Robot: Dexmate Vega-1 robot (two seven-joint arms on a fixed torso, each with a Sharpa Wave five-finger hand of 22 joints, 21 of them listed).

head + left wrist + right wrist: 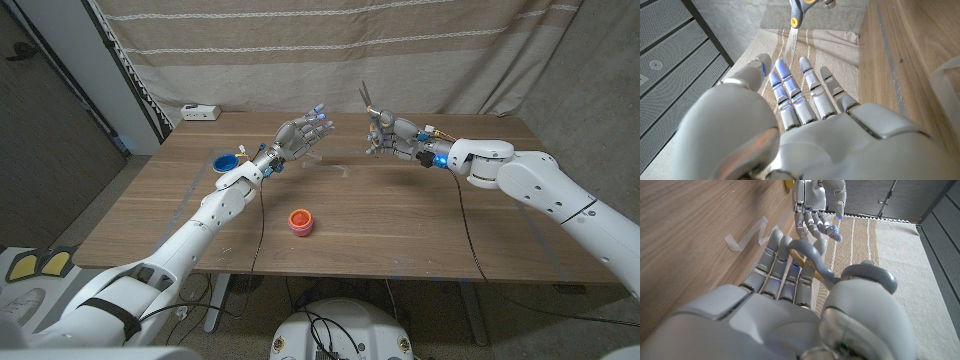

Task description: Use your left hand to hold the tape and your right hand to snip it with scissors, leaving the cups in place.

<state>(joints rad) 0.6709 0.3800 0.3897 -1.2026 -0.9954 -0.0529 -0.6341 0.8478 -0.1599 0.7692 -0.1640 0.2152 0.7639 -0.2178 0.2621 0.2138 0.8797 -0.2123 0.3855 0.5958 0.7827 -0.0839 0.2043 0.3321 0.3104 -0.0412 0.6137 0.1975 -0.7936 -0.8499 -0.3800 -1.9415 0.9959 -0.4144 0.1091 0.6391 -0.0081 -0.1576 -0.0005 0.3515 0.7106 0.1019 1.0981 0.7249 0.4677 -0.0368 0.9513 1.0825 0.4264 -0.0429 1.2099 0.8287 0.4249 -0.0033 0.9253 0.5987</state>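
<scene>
Red plastic cup (300,221) sits nearest. Right hand (385,135) grips grey-handled scissors (368,98); left hand (303,134), fingers spread, holds nothing, so clear tape (756,236) may go uncut.

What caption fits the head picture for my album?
Right hand holds scissors up near the raised left hand, red cup on the table.

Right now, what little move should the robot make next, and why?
Probably bring the left hand down to grip the tape. The clear strip lies loose on the table, the left hand hovers above it holding nothing, while the right hand already holds the scissors, raised.
</scene>
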